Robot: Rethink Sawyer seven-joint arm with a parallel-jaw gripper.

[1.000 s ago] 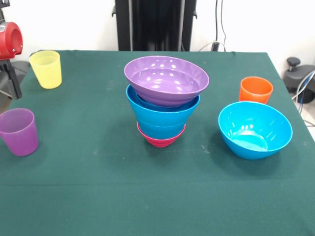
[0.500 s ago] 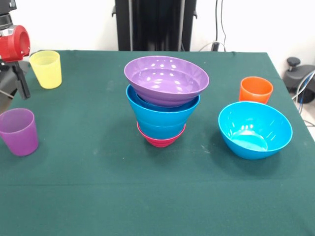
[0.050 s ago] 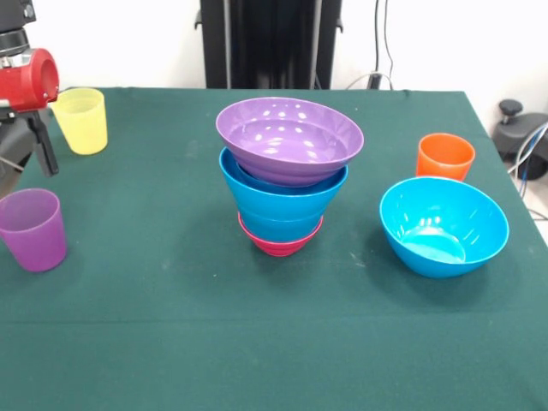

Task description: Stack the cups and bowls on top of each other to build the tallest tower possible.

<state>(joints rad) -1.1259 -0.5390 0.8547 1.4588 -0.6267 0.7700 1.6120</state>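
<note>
Hovering at the table's edge above the purple cup (image 3: 32, 229), the gripper (image 3: 26, 145) looks empty; can't tell how open. Tower (image 3: 287, 175) sits mid-table, so grabbing that cup seems next.

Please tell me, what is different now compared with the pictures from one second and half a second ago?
Only the arm moved: its red and black end, with the gripper, slid rightward in the front view, coming further in from the left edge, above the purple cup and beside the yellow cup. It grasped and released nothing. The tower, the loose blue bowl and the orange cup stayed put.
</note>
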